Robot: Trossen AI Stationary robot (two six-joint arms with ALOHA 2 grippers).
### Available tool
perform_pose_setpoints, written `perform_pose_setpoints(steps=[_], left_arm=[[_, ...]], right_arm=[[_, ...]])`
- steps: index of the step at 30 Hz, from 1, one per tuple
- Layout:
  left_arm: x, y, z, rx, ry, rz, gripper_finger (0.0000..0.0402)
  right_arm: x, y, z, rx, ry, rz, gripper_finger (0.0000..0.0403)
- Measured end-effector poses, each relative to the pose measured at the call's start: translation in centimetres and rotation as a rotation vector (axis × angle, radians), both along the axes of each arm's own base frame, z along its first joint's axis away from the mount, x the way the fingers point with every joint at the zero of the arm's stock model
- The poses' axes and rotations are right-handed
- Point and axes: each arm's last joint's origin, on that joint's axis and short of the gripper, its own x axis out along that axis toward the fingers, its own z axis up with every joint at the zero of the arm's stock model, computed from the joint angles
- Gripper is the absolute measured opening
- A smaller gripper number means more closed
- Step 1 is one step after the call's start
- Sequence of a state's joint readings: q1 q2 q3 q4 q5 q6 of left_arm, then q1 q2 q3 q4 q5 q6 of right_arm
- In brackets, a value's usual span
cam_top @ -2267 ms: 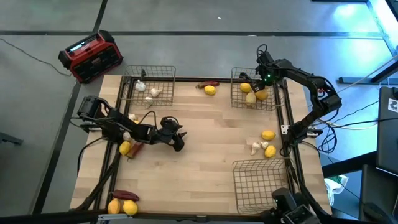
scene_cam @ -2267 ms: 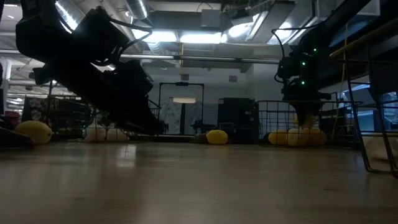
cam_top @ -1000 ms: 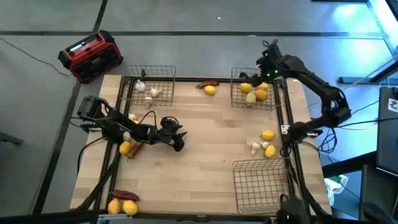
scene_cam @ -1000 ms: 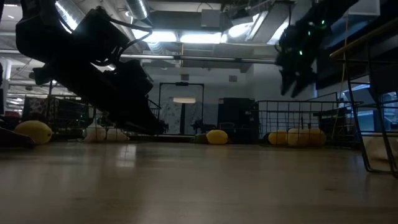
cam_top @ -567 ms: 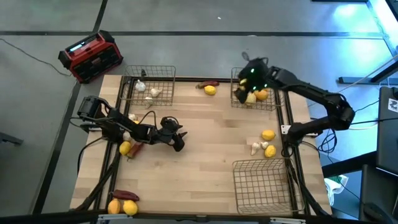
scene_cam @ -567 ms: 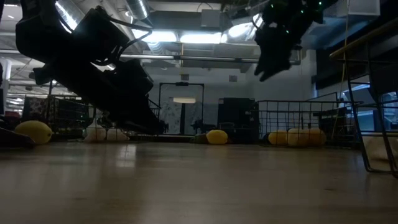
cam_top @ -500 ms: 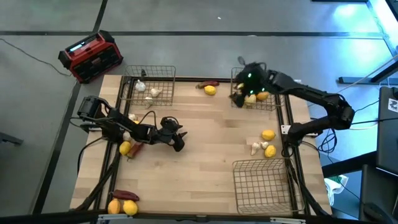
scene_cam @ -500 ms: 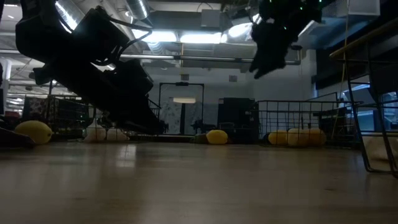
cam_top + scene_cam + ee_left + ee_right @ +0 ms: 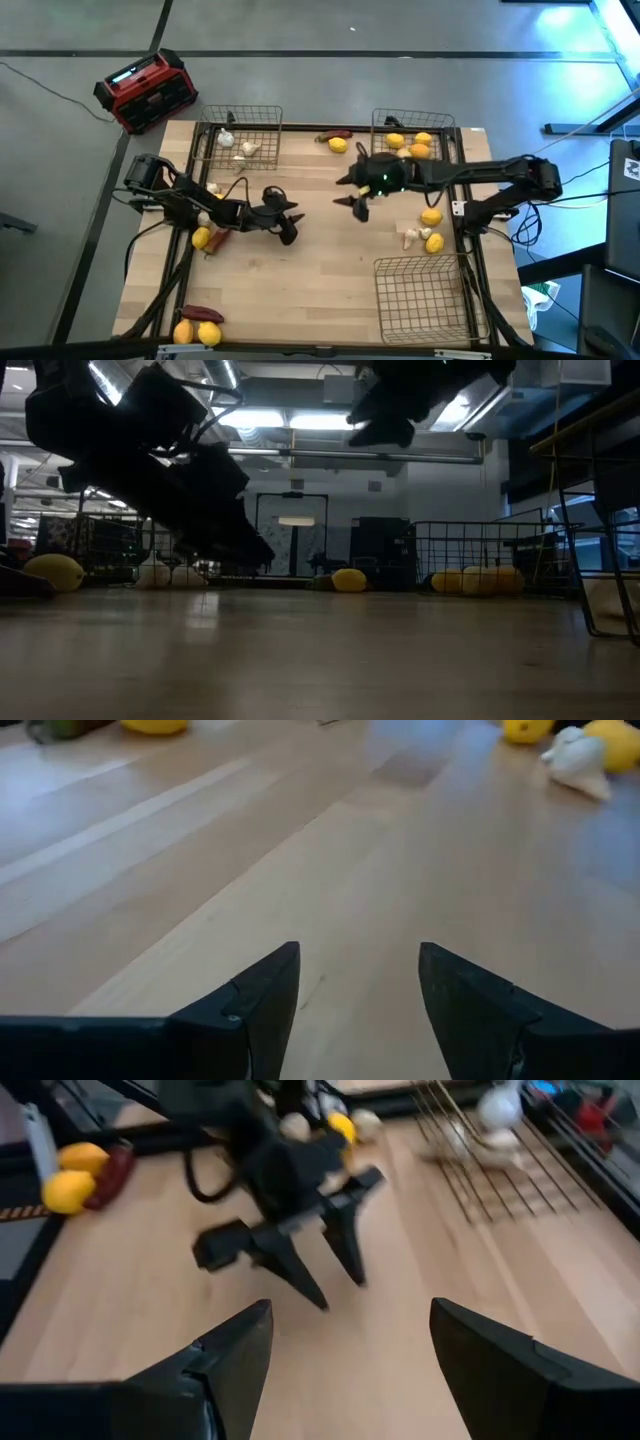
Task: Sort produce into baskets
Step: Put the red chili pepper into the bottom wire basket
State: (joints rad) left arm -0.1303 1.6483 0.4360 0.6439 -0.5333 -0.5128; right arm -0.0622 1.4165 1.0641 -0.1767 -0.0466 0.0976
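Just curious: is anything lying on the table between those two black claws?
No. In the high view, only bare table lies between the left gripper and the right gripper.

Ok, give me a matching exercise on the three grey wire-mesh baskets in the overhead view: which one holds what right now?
Baskets, placed as in the high view:
1. top-left grey wire-mesh basket
2. top-right grey wire-mesh basket
3. bottom-right grey wire-mesh basket

Contents:
A. round yellow and orange fruits
B. no produce visible inside
C. whitish knobbly bulbs

Pairs: 1-C, 2-A, 3-B.
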Motion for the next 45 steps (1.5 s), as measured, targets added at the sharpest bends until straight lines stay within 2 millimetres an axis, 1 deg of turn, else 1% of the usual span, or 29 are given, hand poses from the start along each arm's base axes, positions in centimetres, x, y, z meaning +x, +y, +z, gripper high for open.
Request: perform_pose_setpoints(steps=[2,5,9,12,17,22,25,34,39,41,45], left_arm=[[0.3,-0.1,0.6,-0.013,-0.005,-0.045,0.0202],[0.5,-0.4,2.1,-0.048,-0.001,-0.130,0.0202],[-0.1,-0.6,4.3,-0.081,0.069,-0.188,0.0202],[-1.2,-0.5,5.9,-0.107,0.147,-0.178,0.0202],[-3.4,-0.2,8.2,-0.169,0.242,-0.118,0.0202],[-5.4,-0.4,9.5,-0.240,0.318,-0.063,0.0202],[-6.4,-0.7,9.6,-0.292,0.385,-0.032,0.0202],[-8.9,-1.3,8.5,-0.462,0.611,0.113,0.0202],[-9.8,-1.5,8.2,-0.452,0.704,0.149,0.0202],[-9.8,-1.6,8.0,-0.453,0.707,0.158,0.0202],[-10.4,-1.7,7.1,-0.468,0.736,0.185,0.0202]], right_arm=[[0.6,1.0,-0.1,-0.010,-0.031,0.019,0.0268],[1.4,2.2,-0.7,-0.023,-0.042,0.036,0.0268],[1.9,3.1,-1.7,-0.041,-0.011,0.035,0.0268],[1.9,3.1,-2.1,-0.043,0.017,0.026,0.0268],[1.9,3.0,-2.1,-0.040,0.017,0.019,0.0268],[1.9,3.0,-2.1,-0.043,0.021,0.022,0.0268],[1.9,3.0,-2.1,-0.045,0.018,0.022,0.0268],[2.2,3.0,-2.6,-0.047,0.028,0.023,0.0268],[2.4,3.0,-2.9,-0.047,0.043,0.023,0.0268],[2.4,3.0,-3.0,-0.047,0.046,0.023,0.0268],[2.5,3.0,-3.3,-0.047,0.052,0.024,0.0268]])
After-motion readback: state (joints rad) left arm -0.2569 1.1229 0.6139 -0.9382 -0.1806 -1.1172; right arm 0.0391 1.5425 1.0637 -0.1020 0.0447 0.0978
